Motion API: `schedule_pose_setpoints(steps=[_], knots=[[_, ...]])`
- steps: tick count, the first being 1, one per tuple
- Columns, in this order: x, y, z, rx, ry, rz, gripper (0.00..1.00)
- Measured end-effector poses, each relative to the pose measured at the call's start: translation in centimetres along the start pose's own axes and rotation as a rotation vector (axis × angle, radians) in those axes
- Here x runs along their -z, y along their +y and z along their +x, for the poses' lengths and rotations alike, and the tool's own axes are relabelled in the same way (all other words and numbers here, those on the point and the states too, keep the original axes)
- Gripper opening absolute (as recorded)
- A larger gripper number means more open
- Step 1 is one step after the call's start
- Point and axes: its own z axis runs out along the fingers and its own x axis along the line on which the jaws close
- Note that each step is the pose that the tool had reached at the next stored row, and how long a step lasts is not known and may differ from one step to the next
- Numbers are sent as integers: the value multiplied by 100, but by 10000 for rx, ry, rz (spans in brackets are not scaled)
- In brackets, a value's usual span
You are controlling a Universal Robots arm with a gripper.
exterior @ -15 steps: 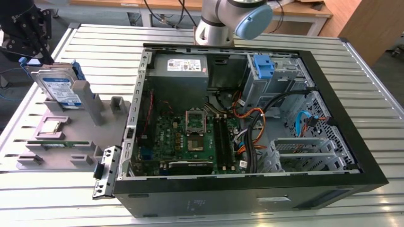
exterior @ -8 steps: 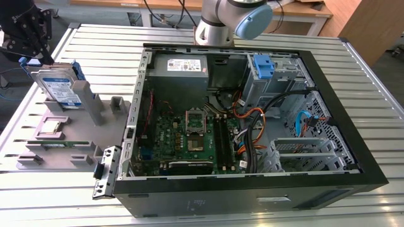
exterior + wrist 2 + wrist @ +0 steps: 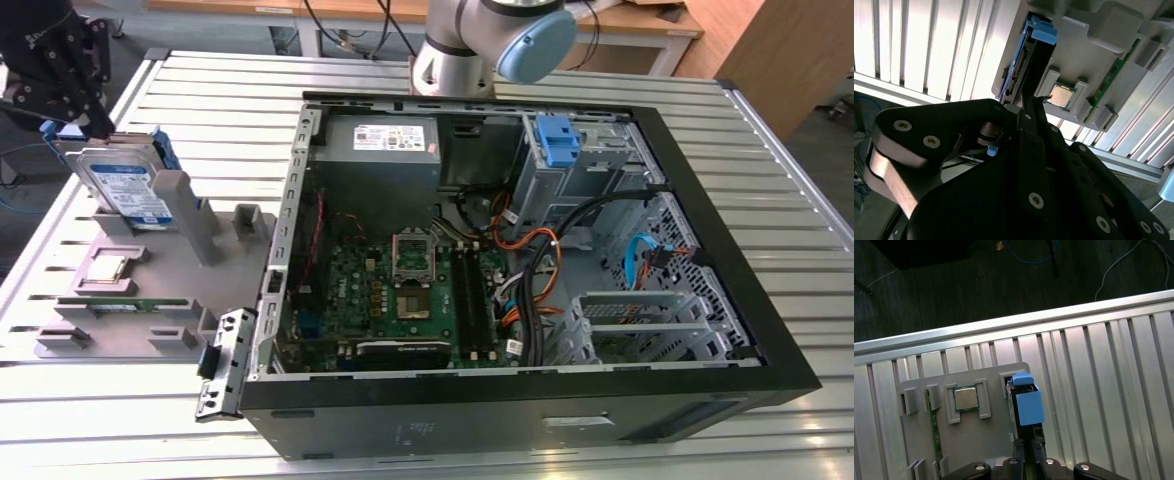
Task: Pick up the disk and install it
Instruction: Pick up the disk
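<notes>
At the exterior view's left, the black gripper (image 3: 96,125) hangs at the top of the disk (image 3: 127,188); whether its jaws are closed on it I cannot tell. The disk stands on end in a slot at the far end of a grey holder (image 3: 200,235), its long axis upright, the connector end up and the labelled face turned to the near side, with blue rails along its edges. Just nearer on the holder lies a square chip (image 3: 107,267). To the right, on the slatted counter (image 3: 534,75), lies an open computer case (image 3: 727,250) with a blue bracket (image 3: 557,140) at its far right.
</notes>
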Motion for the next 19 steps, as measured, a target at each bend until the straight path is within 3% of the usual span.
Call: schedule_pose_setpoints(steps=[1,4,7,10,12,14,15,19], knots=[[0,0,0,1,0,0,24],[0,0,0,0,0,0,29],[0,0,0,1,-1,0,47],[0,0,0,1,-2,0,53],[0,0,0,1,-2,0,64],[0,0,0,0,-2,-1,64],[-1,0,0,1,-3,0,71],[-49,-2,3,4,-4,9,71]])
